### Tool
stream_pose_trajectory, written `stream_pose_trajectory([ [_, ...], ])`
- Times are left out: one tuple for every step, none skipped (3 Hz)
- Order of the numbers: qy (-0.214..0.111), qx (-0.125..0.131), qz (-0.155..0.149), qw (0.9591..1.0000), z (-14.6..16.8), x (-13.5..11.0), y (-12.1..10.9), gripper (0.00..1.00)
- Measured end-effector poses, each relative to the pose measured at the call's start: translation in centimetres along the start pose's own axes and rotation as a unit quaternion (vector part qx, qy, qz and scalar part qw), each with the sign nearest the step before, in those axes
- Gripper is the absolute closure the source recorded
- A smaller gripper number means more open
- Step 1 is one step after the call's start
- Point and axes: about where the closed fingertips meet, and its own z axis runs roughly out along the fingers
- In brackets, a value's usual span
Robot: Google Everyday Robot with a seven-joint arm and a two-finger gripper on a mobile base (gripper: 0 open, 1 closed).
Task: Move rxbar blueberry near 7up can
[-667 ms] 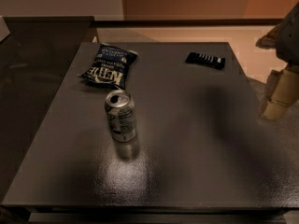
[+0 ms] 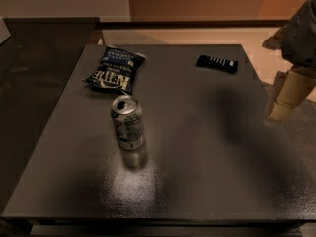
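Note:
The rxbar blueberry [image 2: 217, 63], a small flat dark bar with white lettering, lies at the far right of the dark table. The 7up can [image 2: 127, 122], silvery with a pull-tab top, stands upright left of the table's middle. My gripper [image 2: 288, 97] hangs at the right edge of the view, just off the table's right side. It is to the right of the bar and nearer the camera, and holds nothing that I can see.
A crinkled dark-blue chip bag [image 2: 113, 70] lies behind the can at the far left. The dark table [image 2: 197, 172] ends close to the gripper on the right. A lower dark surface [image 2: 34, 83] adjoins the left side.

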Motion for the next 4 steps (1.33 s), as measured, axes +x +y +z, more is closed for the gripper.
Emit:
stream_pose_trajectory([
  [-0.031, -0.008, -0.008, 0.9995, 2.7, -0.9, -2.8, 0.0],
  [-0.065, -0.018, -0.006, 0.9977, 5.6, -1.9, -6.1, 0.0],
  [-0.096, -0.016, 0.011, 0.9952, 8.2, -2.9, -9.4, 0.0],
  [-0.123, -0.006, 0.044, 0.9914, 10.4, -3.2, -12.6, 0.0],
])
